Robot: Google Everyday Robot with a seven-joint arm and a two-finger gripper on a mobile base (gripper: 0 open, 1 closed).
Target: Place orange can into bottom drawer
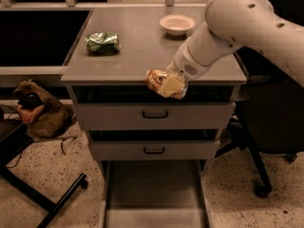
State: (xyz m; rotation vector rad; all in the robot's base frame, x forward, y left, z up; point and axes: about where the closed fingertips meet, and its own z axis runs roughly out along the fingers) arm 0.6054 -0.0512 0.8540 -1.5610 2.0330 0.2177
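Note:
The orange can [156, 79] is a dented orange-brown and tan can held on its side in my gripper [170, 85]. The gripper is shut on it and carries it past the front edge of the cabinet top [137, 46], above the closed upper drawers. The bottom drawer [154, 194] is pulled out below, a long grey flat-floored tray with thin side rails, directly under the can. My white arm [232, 27] reaches in from the upper right.
A crushed green can [102, 42] lies on the cabinet top at the left and a small white bowl [176, 23] at the back. Two shallow drawers with black handles [155, 114] are shut. A brown bag [40, 113] and a black stand leg [42, 198] are on the floor at left; a chair base [259, 175] is at right.

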